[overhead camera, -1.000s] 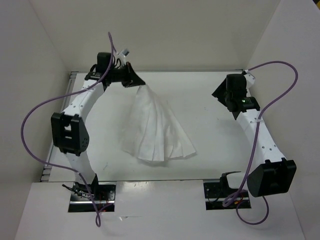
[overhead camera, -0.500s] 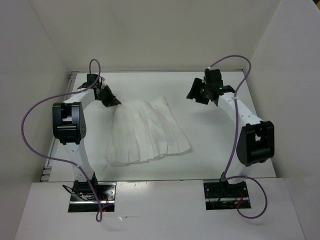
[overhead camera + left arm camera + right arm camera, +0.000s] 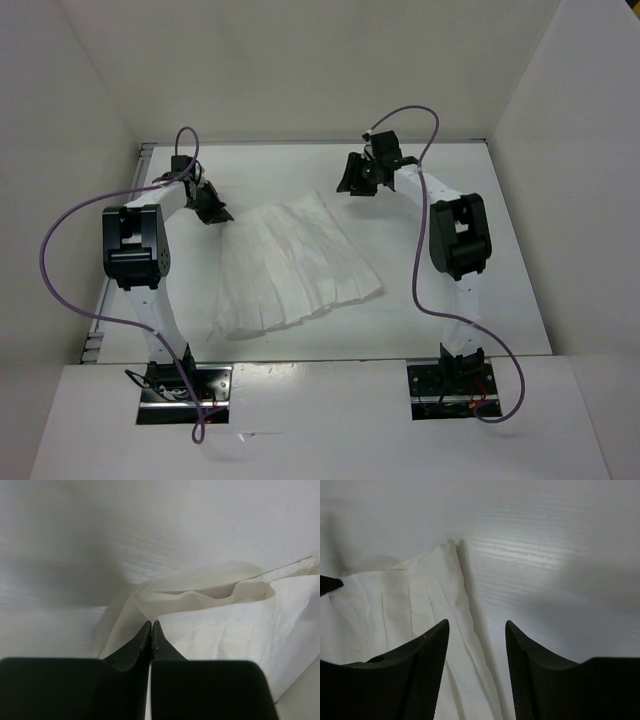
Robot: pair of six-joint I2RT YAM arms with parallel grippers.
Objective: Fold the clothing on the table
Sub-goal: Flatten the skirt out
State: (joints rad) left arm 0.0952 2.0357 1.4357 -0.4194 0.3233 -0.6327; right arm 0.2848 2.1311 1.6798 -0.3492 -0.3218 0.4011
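As the clothing (image 3: 295, 265) looks thin and limp, grip corners. Left gripper (image 3: 151, 624) pinches its ten o'clock corner; right gripper (image 3: 477, 624) gapes at one o'clock.

Creased matt cloth clothing (image 3: 295, 265), glossy table (image 3: 290, 170)

clothing (image 3: 295, 265) laid flat, right hand (image 3: 354, 181) swung nearer

clothing (image 3: 215, 630) wholly inside top view; corner possibly hidden under left end effector (image 3: 151, 625)
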